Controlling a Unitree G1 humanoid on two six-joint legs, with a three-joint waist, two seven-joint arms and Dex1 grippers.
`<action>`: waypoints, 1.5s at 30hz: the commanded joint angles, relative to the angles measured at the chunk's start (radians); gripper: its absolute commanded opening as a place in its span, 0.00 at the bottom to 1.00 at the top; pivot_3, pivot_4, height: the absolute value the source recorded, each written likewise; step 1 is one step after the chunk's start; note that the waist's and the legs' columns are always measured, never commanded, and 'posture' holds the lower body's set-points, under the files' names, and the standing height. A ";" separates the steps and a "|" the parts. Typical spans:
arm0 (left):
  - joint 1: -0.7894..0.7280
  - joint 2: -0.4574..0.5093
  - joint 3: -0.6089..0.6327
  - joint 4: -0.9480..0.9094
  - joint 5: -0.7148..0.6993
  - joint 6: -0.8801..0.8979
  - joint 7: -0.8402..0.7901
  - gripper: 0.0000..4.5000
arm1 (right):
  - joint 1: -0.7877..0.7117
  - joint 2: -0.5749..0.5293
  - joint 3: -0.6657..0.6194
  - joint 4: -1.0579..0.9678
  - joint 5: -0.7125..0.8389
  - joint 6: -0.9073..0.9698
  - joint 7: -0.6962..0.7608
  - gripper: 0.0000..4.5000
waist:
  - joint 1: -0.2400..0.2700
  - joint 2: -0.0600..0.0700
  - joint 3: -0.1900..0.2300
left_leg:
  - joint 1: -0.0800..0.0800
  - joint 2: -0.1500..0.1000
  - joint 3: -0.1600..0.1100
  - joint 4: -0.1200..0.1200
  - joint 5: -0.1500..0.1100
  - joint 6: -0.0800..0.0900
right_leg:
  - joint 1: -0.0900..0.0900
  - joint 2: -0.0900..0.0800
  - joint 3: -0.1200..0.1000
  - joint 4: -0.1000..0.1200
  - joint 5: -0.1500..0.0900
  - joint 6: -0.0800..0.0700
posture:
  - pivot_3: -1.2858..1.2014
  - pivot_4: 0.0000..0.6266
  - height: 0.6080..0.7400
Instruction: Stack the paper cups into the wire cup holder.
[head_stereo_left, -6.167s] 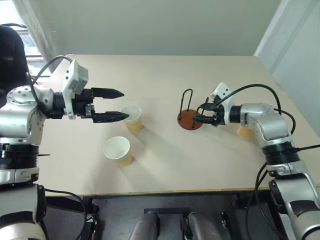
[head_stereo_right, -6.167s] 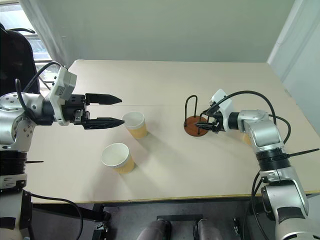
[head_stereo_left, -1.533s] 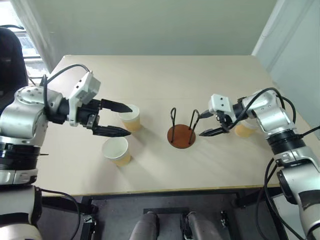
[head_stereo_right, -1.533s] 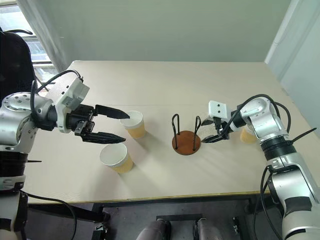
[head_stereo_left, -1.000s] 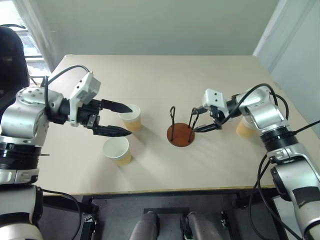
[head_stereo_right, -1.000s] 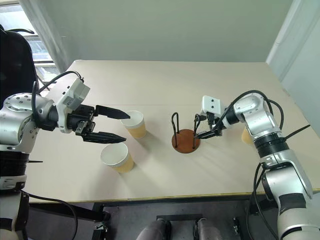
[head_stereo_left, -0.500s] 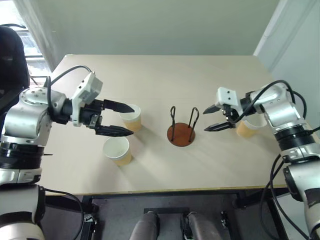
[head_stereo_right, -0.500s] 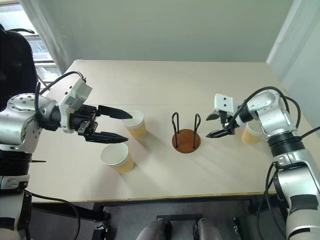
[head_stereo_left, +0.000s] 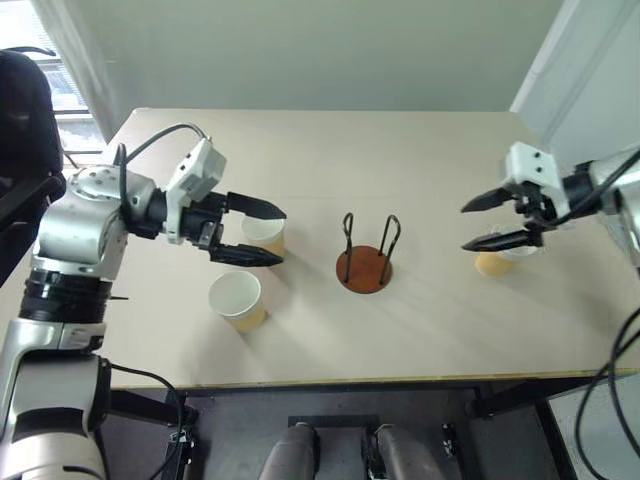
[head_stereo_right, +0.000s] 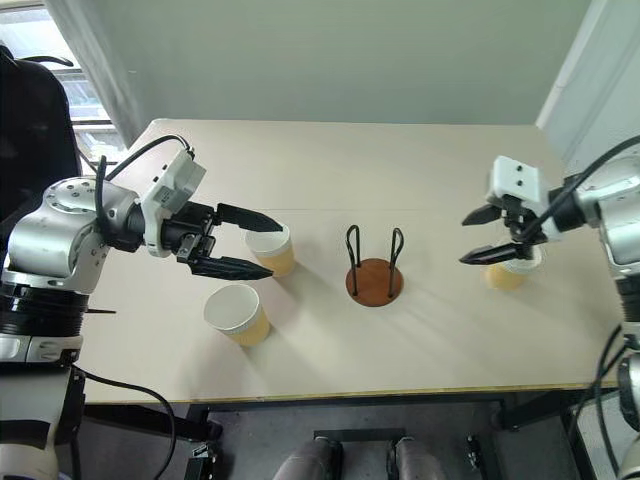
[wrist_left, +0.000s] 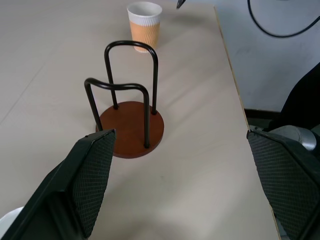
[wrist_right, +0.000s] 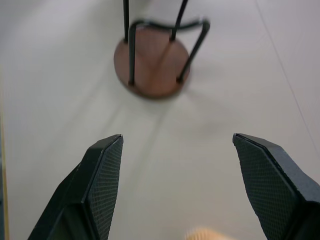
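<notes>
Three paper cups (head_stereo_right: 271, 248), none yet in the one wire cup holder (head_stereo_right: 374, 266), standing empty mid-desk (head_stereo_right: 400, 170) between both hands. Two cups just beyond and beneath left hand (head_stereo_right: 262, 243), spread wide, empty; third cup (head_stereo_right: 508, 270) just under right hand (head_stereo_right: 472, 237), also wide, empty. Likely step: reaching for first pickup. Next: lower around a cup and close.
</notes>
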 joint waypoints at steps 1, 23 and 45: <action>-0.041 -0.016 -0.002 0.007 0.007 -0.033 -0.041 1.00 | 0.009 -0.040 -0.006 0.016 -0.055 -0.099 -0.015 0.78 | 0.000 0.000 0.000 | 0.000 0.000 0.000 0.000 0.000 0.000 | 0.000 0.000 0.000 0.000 0.000 0.000 | 0.52 0.24 1.00; -0.009 0.002 0.016 -0.030 -0.013 -0.014 -0.031 1.00 | -0.084 0.013 0.101 0.429 -0.349 -0.516 -0.098 0.78 | -0.003 0.000 0.000 | 0.000 0.000 0.001 0.003 0.002 0.004 | 0.002 0.000 0.001 -0.002 0.004 0.005 | 0.52 0.24 1.00; 0.010 0.036 0.030 -0.041 -0.025 -0.013 -0.041 1.00 | -0.201 0.080 0.153 0.651 -0.454 -0.669 -0.053 0.03 | -0.002 0.000 0.000 | 0.000 0.000 0.001 0.003 0.002 0.003 | 0.001 0.000 0.001 -0.002 0.005 0.004 | 0.52 0.24 1.00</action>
